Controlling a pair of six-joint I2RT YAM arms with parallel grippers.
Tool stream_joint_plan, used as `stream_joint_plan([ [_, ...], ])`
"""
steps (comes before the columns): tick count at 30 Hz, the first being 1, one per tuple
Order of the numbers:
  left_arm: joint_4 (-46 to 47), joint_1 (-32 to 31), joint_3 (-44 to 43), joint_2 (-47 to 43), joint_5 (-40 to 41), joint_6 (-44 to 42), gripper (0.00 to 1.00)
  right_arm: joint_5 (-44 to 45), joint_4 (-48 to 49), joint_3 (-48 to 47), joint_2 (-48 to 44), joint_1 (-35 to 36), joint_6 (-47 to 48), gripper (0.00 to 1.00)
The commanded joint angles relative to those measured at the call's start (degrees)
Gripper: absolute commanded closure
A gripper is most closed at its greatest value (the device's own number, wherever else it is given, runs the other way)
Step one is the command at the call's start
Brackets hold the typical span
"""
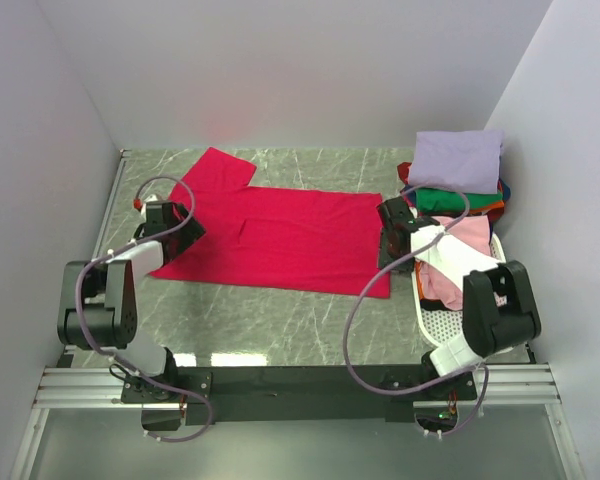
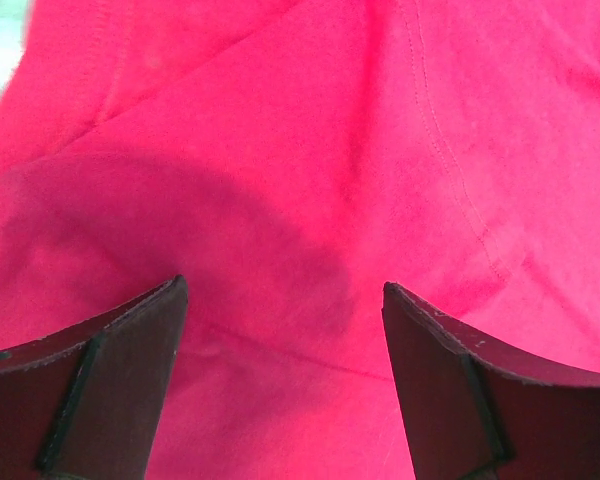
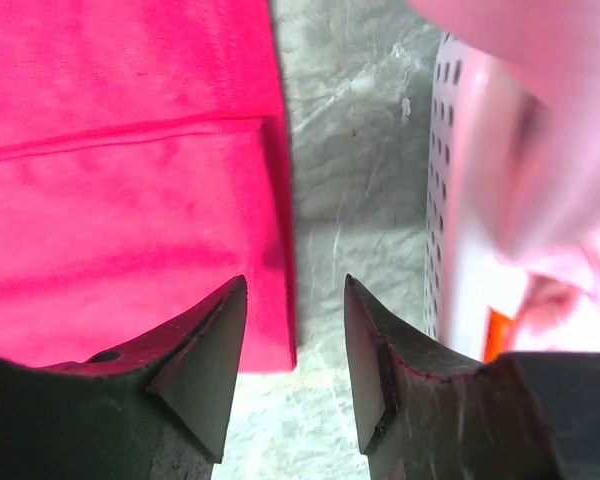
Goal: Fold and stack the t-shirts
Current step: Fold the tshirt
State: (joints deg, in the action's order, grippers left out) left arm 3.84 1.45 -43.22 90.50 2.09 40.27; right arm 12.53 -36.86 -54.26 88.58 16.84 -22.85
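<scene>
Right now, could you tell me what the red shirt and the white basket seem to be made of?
The large crimson-red t-shirt: soft matte cloth, possibly cotton, given its stitched seams and gentle creases. The white perforated basket: apparently rigid smooth plastic, with regular moulded holes.

Grey-green marbled tabletop (image 1: 280,325), boxed in by plain white walls: back wall (image 1: 300,70), left wall (image 1: 30,150), right wall (image 1: 575,130). Faint pink tint low on the back wall. Ribbed silver metal rail (image 1: 80,385) along the near edge. Bright glare patches on the tabletop beside that rail. Soft, even light.
</scene>
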Motion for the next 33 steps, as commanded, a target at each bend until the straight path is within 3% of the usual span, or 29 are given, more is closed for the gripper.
stream_joint_plan([
  [1,-1.9,-0.7,0.6,-6.3,3.4,1.1,0.15,-3.2,-0.8,-2.2,-5.4,0.5,1.0,0.49],
  [8,-2.4,-5.6,-1.6,-9.9,7.8,1.4,0.14,-10.0,2.7,-8.0,-3.6,5.5,2.7,0.48],
  [14,-1.8,-9.4,-9.7,-1.3,7.8,0.9,0.14,-15.1,8.3,-16.9,7.4,10.2,3.0,0.48],
  [21,-1.7,-9.5,-14.3,7.9,5.6,1.5,0.14,-21.4,12.9,-28.3,19.9,16.0,2.0,0.48],
  [33,-2.7,-8.5,-9.2,11.6,2.3,4.8,0.14,-25.2,17.2,-28.5,27.3,19.5,0.7,0.48],
])
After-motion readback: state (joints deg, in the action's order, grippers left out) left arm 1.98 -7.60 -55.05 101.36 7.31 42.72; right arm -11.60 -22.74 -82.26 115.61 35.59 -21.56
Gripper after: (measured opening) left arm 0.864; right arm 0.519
